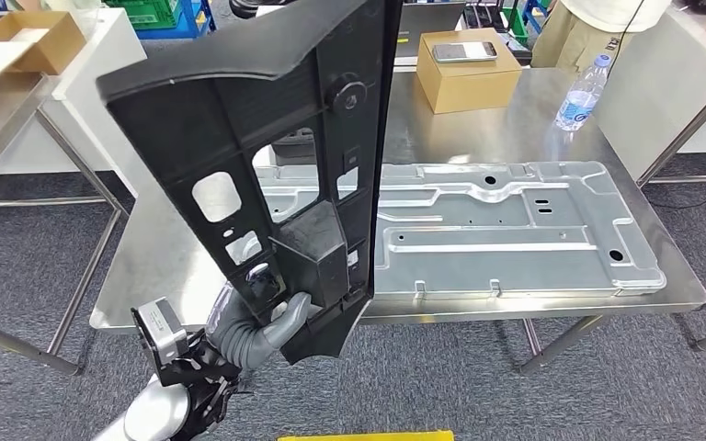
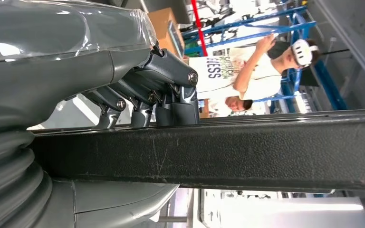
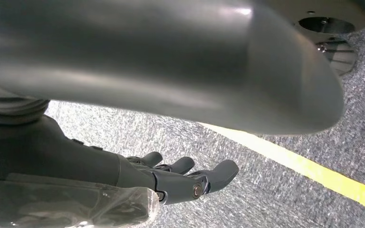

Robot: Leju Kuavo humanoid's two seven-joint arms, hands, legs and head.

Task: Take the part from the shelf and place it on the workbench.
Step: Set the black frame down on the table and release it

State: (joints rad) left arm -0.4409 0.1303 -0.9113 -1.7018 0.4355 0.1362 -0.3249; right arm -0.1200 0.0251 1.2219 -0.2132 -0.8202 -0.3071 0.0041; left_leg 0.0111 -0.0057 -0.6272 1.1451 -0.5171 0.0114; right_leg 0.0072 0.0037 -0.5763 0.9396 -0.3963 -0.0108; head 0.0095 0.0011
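A large black plastic panel (image 1: 267, 138) with cut-out windows stands almost upright in front of me, above the near left edge of the steel workbench (image 1: 478, 119). My left hand (image 1: 257, 317) grips its lower end, thumb on the near face. In the left wrist view the fingers (image 2: 171, 102) wrap over the panel's black edge (image 2: 247, 154). My right hand (image 3: 180, 178) hangs over the grey carpet with fingers loosely extended and nothing in it.
A flat silver metal panel (image 1: 506, 230) lies across the workbench. A cardboard box (image 1: 469, 69) with a phone on top and a water bottle (image 1: 581, 92) stand at the back. A person (image 1: 597, 28) stands behind the bench. Another table (image 1: 0, 110) is to the left.
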